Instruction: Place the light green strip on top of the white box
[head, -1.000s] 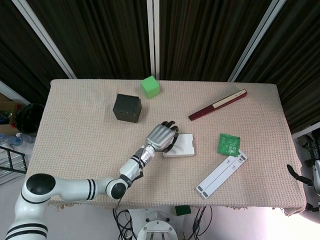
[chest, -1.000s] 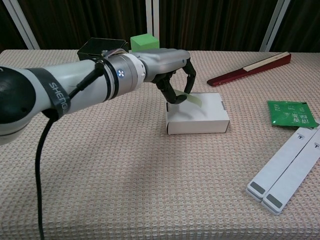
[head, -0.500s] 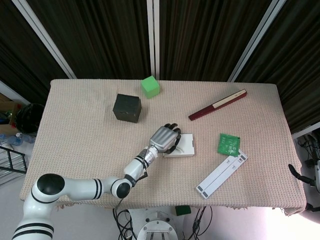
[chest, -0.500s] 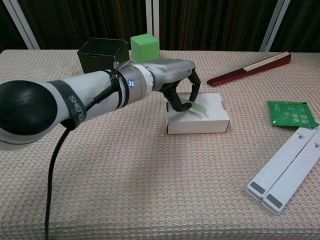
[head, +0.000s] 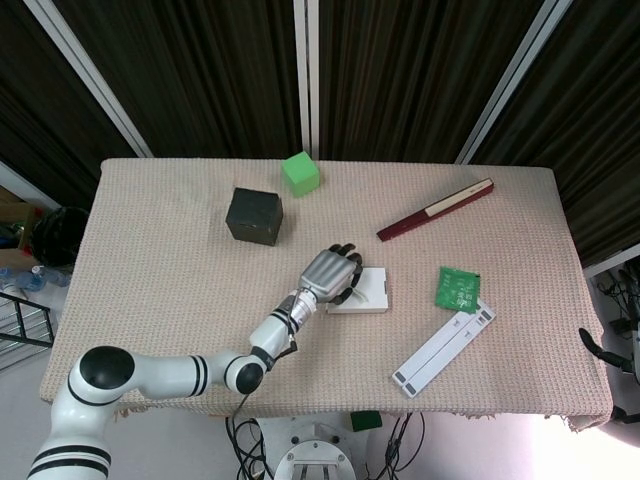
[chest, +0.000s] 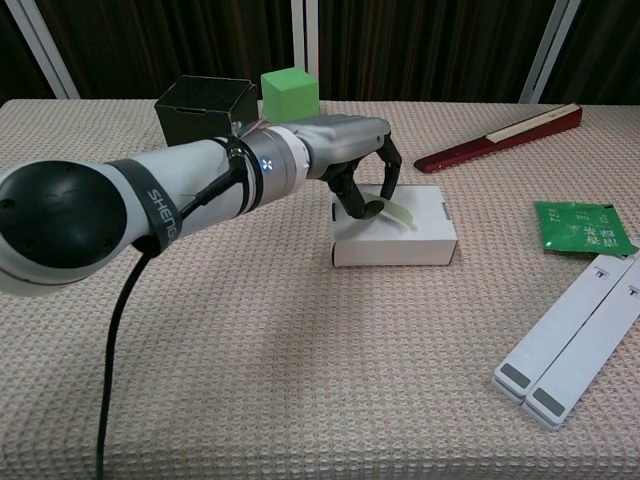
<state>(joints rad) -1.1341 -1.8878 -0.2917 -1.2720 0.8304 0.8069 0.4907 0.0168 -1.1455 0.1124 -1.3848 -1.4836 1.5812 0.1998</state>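
The white box (head: 372, 292) (chest: 400, 240) lies flat near the table's middle. My left hand (head: 328, 272) (chest: 345, 160) hangs over its left half, fingers curled down. In the chest view the light green strip (chest: 397, 213) is pinched between thumb and fingers, and its free end lies on the box top. From the head camera the hand hides only part of the strip. Only a dark sliver of my right hand (head: 592, 346) shows beyond the table's right edge, too little to tell how it is held.
A black box (head: 254, 215) (chest: 205, 100) and a green cube (head: 300, 173) (chest: 290, 95) stand at the back left. A dark red stick (head: 435, 209) lies at the back right. Right of the white box are a green packet (head: 458, 289) and white flat bars (head: 443, 350).
My left hand has sunk a little and shifted right over the box. The strip has come down with it until its end lies on the box top.
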